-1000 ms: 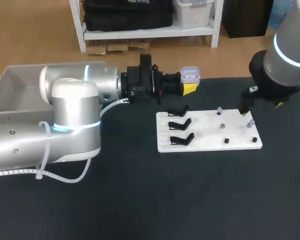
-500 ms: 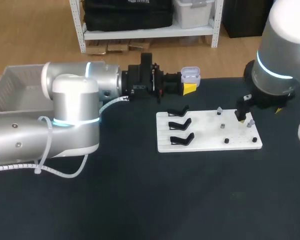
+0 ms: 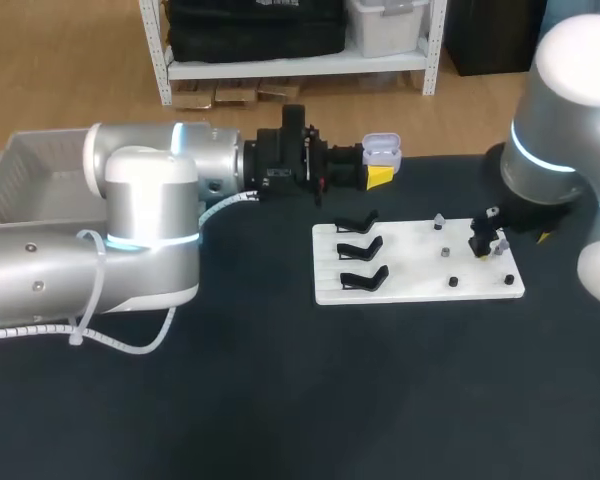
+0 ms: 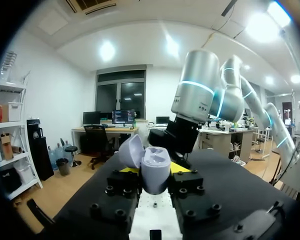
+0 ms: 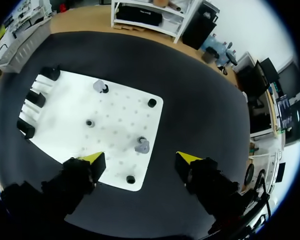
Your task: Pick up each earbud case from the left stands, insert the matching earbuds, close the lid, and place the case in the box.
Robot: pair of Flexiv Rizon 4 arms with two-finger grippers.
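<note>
Since counting comes first: one case [image 4: 154, 169], lid open, clamped between the fingers of my left hand [image 3: 377, 175]. It's held up near the far edge of the table [image 3: 280, 400], just behind the board [image 3: 400, 292]. Can't tell whether anything sits inside it.

Three black stands [image 3: 360, 247] run in a column down the board's left part. From the right wrist I count five pegs [image 5: 152, 102] on its other part. Two of them carry a pale grey earbud [image 5: 141, 146]; the rest look dark, and I can't say more than that.

My right hand [image 5: 140, 160] hangs over the board's right end with its fingers spread wide, and one earbud sits just ahead of the gap between them.

One box [image 3: 20, 170], a pale grey bin at the table's far left. My left arm [image 3: 140, 230] covers most of it, so I can't tell what's in it. Table top is plain black.
</note>
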